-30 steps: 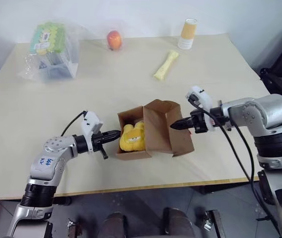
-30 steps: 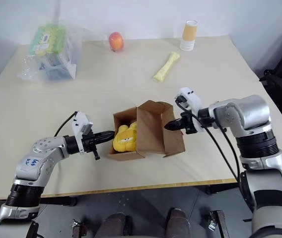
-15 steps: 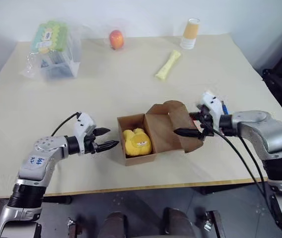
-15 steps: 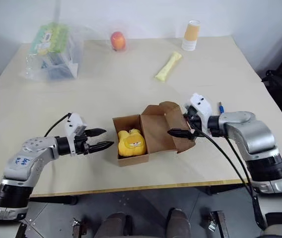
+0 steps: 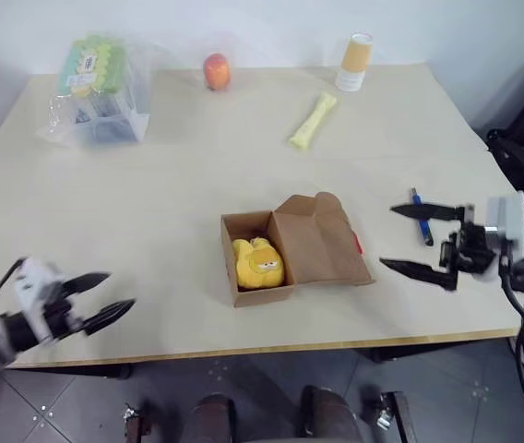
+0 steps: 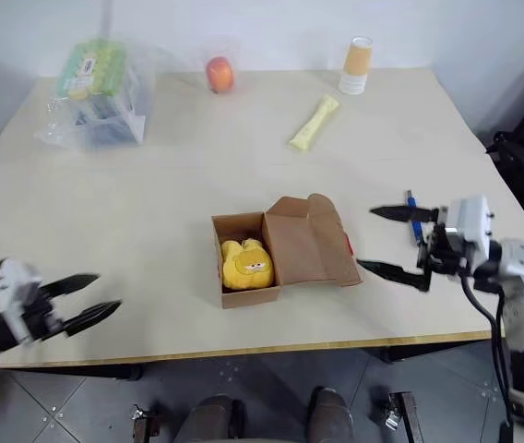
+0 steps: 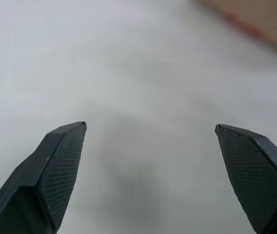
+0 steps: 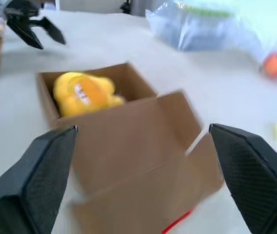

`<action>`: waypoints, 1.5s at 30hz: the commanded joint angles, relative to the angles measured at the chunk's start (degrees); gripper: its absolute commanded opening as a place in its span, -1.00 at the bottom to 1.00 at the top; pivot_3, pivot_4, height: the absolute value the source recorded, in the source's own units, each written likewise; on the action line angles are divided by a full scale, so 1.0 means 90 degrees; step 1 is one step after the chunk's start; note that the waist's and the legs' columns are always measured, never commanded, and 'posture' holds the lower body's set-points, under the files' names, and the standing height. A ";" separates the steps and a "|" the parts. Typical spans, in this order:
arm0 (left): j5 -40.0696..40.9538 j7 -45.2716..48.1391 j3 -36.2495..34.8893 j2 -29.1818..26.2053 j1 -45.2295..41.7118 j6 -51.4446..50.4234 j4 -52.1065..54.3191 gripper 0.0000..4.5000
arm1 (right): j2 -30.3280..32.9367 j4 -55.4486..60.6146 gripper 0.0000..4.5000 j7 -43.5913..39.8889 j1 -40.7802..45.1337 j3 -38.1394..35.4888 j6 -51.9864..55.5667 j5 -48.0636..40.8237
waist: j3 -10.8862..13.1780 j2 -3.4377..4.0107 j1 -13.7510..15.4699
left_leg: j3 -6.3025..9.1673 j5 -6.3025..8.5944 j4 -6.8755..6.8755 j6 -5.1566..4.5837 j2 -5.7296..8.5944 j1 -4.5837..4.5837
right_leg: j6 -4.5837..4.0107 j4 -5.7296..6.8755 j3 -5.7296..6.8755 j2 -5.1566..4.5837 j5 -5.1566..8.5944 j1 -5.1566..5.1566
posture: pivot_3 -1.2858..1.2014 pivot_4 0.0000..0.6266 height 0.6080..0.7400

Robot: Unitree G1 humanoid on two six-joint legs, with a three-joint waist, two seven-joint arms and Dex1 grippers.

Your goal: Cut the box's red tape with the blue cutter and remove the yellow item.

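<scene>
The box [image 5: 313, 249] lies open on the table's middle, its lid flap folded flat to the right. A sliver of the red tape [image 5: 358, 244] shows at the lid's right edge. The yellow item [image 5: 258, 263], soft with an orange patch, sits inside the box's left half. The blue cutter [image 5: 419, 220] lies on the table right of the box. My right gripper [image 5: 408, 240] hovers open beside the lid, its upper finger over the cutter. My left gripper [image 5: 119, 290] is open near the front-left table edge, far from the box. The right wrist view looks at the box [image 8: 128, 146] and yellow item [image 8: 82, 92].
At the back of the table stand a clear plastic bag of green packs [image 5: 96, 92], an orange-red fruit [image 5: 214, 71], a pale yellow bone-shaped piece [image 5: 311, 120] and an orange-and-white cup [image 5: 354, 61]. The table's front edge [image 5: 271, 349] runs just below the box.
Both grippers, shut at the box's sides a second ago, have opened and drawn back outward, left and right. The box has settled flat with its lid lying open.
</scene>
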State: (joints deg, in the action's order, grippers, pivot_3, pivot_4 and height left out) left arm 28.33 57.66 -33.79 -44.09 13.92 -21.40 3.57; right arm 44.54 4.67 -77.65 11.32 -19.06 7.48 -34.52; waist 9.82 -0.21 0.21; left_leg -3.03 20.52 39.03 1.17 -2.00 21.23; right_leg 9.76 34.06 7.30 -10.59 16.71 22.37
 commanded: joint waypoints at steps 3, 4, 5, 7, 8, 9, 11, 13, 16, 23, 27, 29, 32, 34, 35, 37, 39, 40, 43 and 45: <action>0.0180 -0.0074 -0.0441 -0.0203 -0.0002 0.0030 0.0214 0.99 | -0.0159 0.1066 1.00 0.0484 -0.0742 -0.0562 -0.0222 -0.0314 | 0.0000 0.0001 0.0070 | -0.0003 0.0000 0.0008 0.0000 -0.0001 -0.0007 | -0.0004 -0.0003 -0.0005 0.0000 0.0002 -0.0009 | 0.03 -0.52 1.00; 0.0313 -0.0093 -0.0308 -0.0286 -0.0253 -0.0158 0.0330 0.99 | -0.0198 0.1188 1.00 0.0625 -0.0810 -0.0585 -0.0175 -0.0349 | 0.0000 0.0001 0.0089 | -0.0006 0.0000 0.0012 0.0000 -0.0002 -0.0011 | -0.0007 -0.0003 -0.0009 0.0001 0.0001 -0.0011 | 0.03 -0.52 1.00; 0.0429 -0.0131 -0.0110 -0.0390 -0.0574 -0.0384 0.0479 0.99 | -0.0227 0.1305 1.00 0.0718 -0.0877 -0.0595 -0.0152 -0.0371 | 0.0001 -0.0002 0.0132 | -0.0006 -0.0001 0.0013 -0.0002 -0.0002 -0.0012 | -0.0010 -0.0002 -0.0010 0.0001 -0.0001 -0.0013 | 0.03 -0.52 1.00; 0.0538 -0.0131 0.0528 -0.0601 -0.1457 -0.0771 0.0726 0.99 | -0.0265 0.1538 1.00 0.0888 -0.0995 -0.0571 -0.0056 -0.0435 | 0.0002 -0.0005 0.0201 | 0.0003 -0.0006 0.0019 -0.0003 -0.0002 -0.0009 | -0.0016 0.0005 -0.0009 0.0001 -0.0004 -0.0014 | 0.03 -0.52 1.00; 0.0523 -0.0083 0.1021 -0.0690 -0.2080 -0.0974 0.0814 0.99 | -0.0282 0.1641 1.00 0.0966 -0.1038 -0.0550 -0.0019 -0.0462 | 0.0002 -0.0004 0.0245 | 0.0003 -0.0007 0.0020 -0.0003 -0.0001 -0.0008 | -0.0019 0.0004 -0.0010 0.0002 -0.0005 -0.0014 | 0.03 -0.52 1.00; 0.0419 -0.0042 0.1564 -0.0758 -0.2746 -0.1174 0.0852 0.99 | -0.0286 0.1735 1.00 0.1052 -0.1082 -0.0531 0.0057 -0.0516 | 0.0002 -0.0005 0.0274 | 0.0003 -0.0007 0.0021 -0.0004 0.0001 -0.0011 | -0.0021 0.0006 -0.0012 0.0000 -0.0007 -0.0019 | 0.03 -0.52 1.00; 0.0207 0.0022 0.2601 -0.0870 -0.3946 -0.1763 0.0913 0.99 | -0.0267 0.1890 1.00 0.1045 -0.1158 -0.0512 0.0058 -0.0598 | 0.0001 -0.0007 0.0320 | 0.0001 -0.0008 0.0023 -0.0005 0.0002 -0.0009 | -0.0023 0.0002 -0.0012 0.0002 -0.0011 -0.0018 | 0.03 -0.52 1.00; 0.0142 0.0349 0.3701 -0.0632 -0.5384 -0.2314 0.0888 0.99 | -0.0171 0.2267 1.00 0.1142 -0.1341 -0.0543 0.0311 -0.0815 | 0.0001 -0.0007 0.0290 | -0.0008 -0.0007 0.0023 -0.0005 0.0006 -0.0007 | -0.0020 0.0002 -0.0013 0.0002 -0.0014 -0.0012 | 0.03 -0.52 1.00; -0.0392 0.0743 0.4999 -0.0224 -0.6837 -0.2453 0.0447 0.99 | -0.0113 0.2736 1.00 0.1393 -0.1602 -0.0593 0.0627 -0.1018 | 0.0001 -0.0009 0.0238 | -0.0012 -0.0006 0.0015 -0.0004 0.0006 -0.0004 | -0.0013 0.0018 -0.0002 0.0002 -0.0018 0.0004 | 0.03 -0.52 1.00; -0.1531 0.1370 0.6584 0.0244 -0.8067 -0.2081 -0.0484 0.99 | -0.0206 0.3229 1.00 0.2079 -0.1986 -0.0814 0.0709 -0.0890 | 0.0006 -0.0010 0.0095 | -0.0019 -0.0006 -0.0006 -0.0004 0.0005 -0.0006 | -0.0013 0.0003 0.0001 0.0002 -0.0017 0.0016 | 0.03 -0.52 1.00; -0.2303 0.1668 0.7175 0.0485 -0.8307 -0.1270 -0.1125 0.99 | -0.0223 0.3528 1.00 0.2348 -0.2332 -0.0991 0.0737 -0.0886 | 0.0013 -0.0022 0.0219 | -0.0017 -0.0005 0.0012 -0.0006 0.0006 0.0005 | -0.0013 -0.0004 -0.0001 0.0001 -0.0018 0.0009 | 0.03 -0.52 1.00; -0.2294 0.1866 0.7206 0.0675 -0.8342 -0.1197 -0.1228 0.99 | -0.0246 0.3655 1.00 0.2448 -0.2518 -0.1059 0.0739 -0.0911 | 0.0013 -0.0023 0.0271 | -0.0018 -0.0005 0.0017 -0.0008 0.0007 0.0006 | -0.0013 -0.0009 -0.0001 0.0001 -0.0018 0.0006 | 0.03 -0.52 1.00; -0.2425 0.2148 0.7339 0.0945 -0.8372 -0.1067 -0.1421 0.99 | -0.0281 0.3780 1.00 0.2597 -0.2732 -0.1096 0.0710 -0.0882 | 0.0015 -0.0025 0.0325 | -0.0018 -0.0004 0.0024 -0.0009 0.0007 0.0008 | -0.0013 -0.0008 -0.0002 0.0002 -0.0018 0.0005 | 0.03 -0.52 1.00; -0.2477 0.2272 0.7350 0.1038 -0.8348 -0.1073 -0.1515 0.83 | -0.0288 0.3816 1.00 0.2687 -0.2769 -0.1098 0.0709 -0.0896 | 0.0015 -0.0025 0.0315 | -0.0019 -0.0004 0.0025 -0.0010 0.0007 0.0008 | -0.0013 -0.0009 -0.0003 0.0002 -0.0018 0.0004 | 0.03 -0.52 1.00; -0.2520 0.2276 0.7351 0.1114 -0.8323 -0.1046 -0.1603 0.74 | -0.0274 0.3817 1.00 0.2711 -0.2774 -0.1094 0.0717 -0.0906 | 0.0015 -0.0025 0.0313 | -0.0018 -0.0004 0.0025 -0.0010 0.0006 0.0007 | -0.0013 -0.0006 -0.0003 0.0002 -0.0018 0.0005 | 0.03 -0.52 1.00; -0.2599 0.2318 0.7357 0.1219 -0.8269 -0.0928 -0.1740 0.47 | -0.0250 0.3797 1.00 0.2729 -0.2775 -0.1074 0.0712 -0.0907 | 0.0015 -0.0025 0.0309 | -0.0019 -0.0004 0.0025 -0.0010 0.0006 0.0005 | -0.0013 -0.0004 -0.0003 0.0002 -0.0018 0.0005 | 0.03 -0.52 1.00; -0.2653 0.2346 0.7328 0.1286 -0.8216 -0.0803 -0.1873 0.21 | -0.0229 0.3764 1.00 0.2725 -0.2763 -0.1043 0.0700 -0.0892 | 0.0015 -0.0025 0.0306 | -0.0019 -0.0004 0.0024 -0.0010 0.0006 0.0005 | -0.0013 -0.0004 -0.0003 0.0002 -0.0018 0.0006 | 0.03 -0.52 1.00; -0.2657 0.2275 0.7242 0.1347 -0.8185 -0.0734 -0.1987 0.08 | -0.0222 0.3731 1.00 0.2714 -0.2744 -0.1021 0.0690 -0.0881 | 0.0015 -0.0025 0.0305 | -0.0019 -0.0004 0.0024 -0.0010 0.0006 0.0005 | -0.0013 -0.0003 -0.0003 0.0002 -0.0018 0.0006 | 0.03 -0.52 1.00; -0.2423 0.1943 0.6662 0.1645 -0.8073 -0.0207 -0.2450 -0.33 | -0.0216 0.3592 1.00 0.2655 -0.2661 -0.0936 0.0664 -0.0854 | 0.0015 -0.0025 0.0321 | -0.0018 -0.0004 0.0025 -0.0010 0.0006 0.0005 | -0.0013 -0.0004 -0.0003 0.0001 -0.0018 0.0004 | 0.03 -0.52 1.00; -0.1851 0.1567 0.5785 0.2097 -0.8003 0.0103 -0.2777 -0.60 | -0.0218 0.3516 1.00 0.2610 -0.2590 -0.0876 0.0652 -0.0839 | 0.0016 -0.0027 0.0326 | -0.0017 -0.0003 0.0036 -0.0012 0.0007 0.0008 | -0.0013 -0.0004 -0.0003 0.0001 -0.0018 0.0001 | 0.03 -0.52 1.00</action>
State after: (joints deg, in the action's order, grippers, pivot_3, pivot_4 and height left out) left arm 7.33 74.27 24.40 -27.18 -57.73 -23.48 -20.38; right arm 42.28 36.13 -53.81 -12.24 -27.09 14.01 -41.91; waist 9.96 -0.45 3.15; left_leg -3.18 20.50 39.39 1.05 -1.94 21.32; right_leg 9.64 34.04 7.28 -10.58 16.55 22.38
